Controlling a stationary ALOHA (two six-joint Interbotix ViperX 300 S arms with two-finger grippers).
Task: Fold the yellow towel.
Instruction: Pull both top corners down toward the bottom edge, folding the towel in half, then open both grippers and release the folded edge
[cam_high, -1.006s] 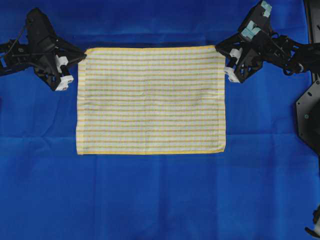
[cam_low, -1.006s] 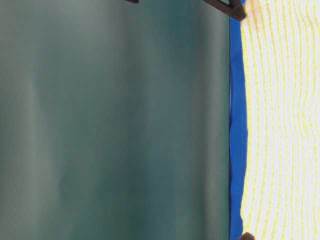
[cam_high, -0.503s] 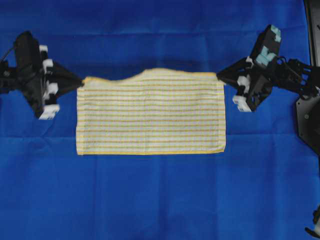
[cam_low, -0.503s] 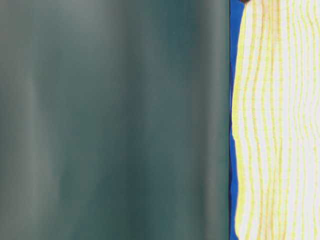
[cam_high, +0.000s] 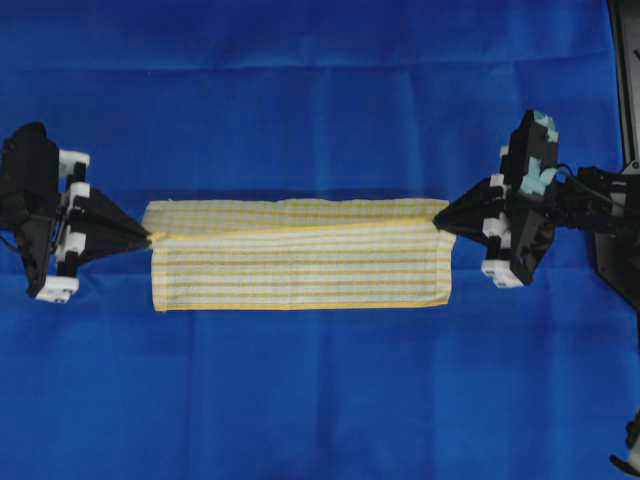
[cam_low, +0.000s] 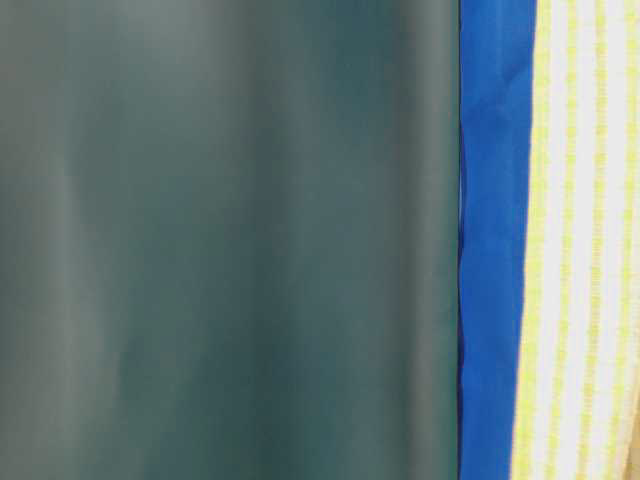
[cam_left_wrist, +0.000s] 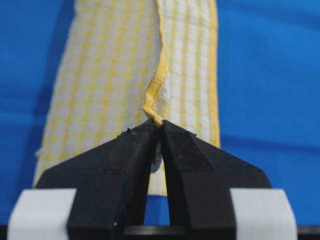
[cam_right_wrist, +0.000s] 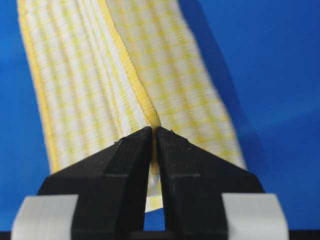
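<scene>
Left gripper (cam_high: 148, 238): its black jaws are pressing together on a corner of the yellow towel (cam_high: 300, 265); in the left wrist view the gripper (cam_left_wrist: 158, 123) is pinching a bunched bit of solid yellow hem right at its tips.

Right gripper (cam_high: 436, 217): it is clamping the opposite corner; in the right wrist view the gripper (cam_right_wrist: 153, 129) is biting the yellow hem edge between closed jaws.

Yellow towel: it is stretching as a narrow band straight between the two grippers, with its far part lying doubled over the near part; a hem line is running aslant across it from one gripper tip to the other. Ahead of the left gripper the towel (cam_left_wrist: 125, 75) is showing two layers, one on each side of the raised hem; the same is showing ahead of the right gripper (cam_right_wrist: 75, 70).

Surface: a large plain blue cloth (cam_high: 320, 400) is covering everything under and around both grippers, lying mostly smooth with faint creases.

Room: the table-level view, turned on its side, is showing a blurred dark green backdrop (cam_low: 230, 240), then a strip of the blue cloth (cam_low: 490, 240), then the towel's stripes (cam_low: 585, 240).

Right edge: black rig parts (cam_high: 615, 240) are sitting behind the right gripper.
</scene>
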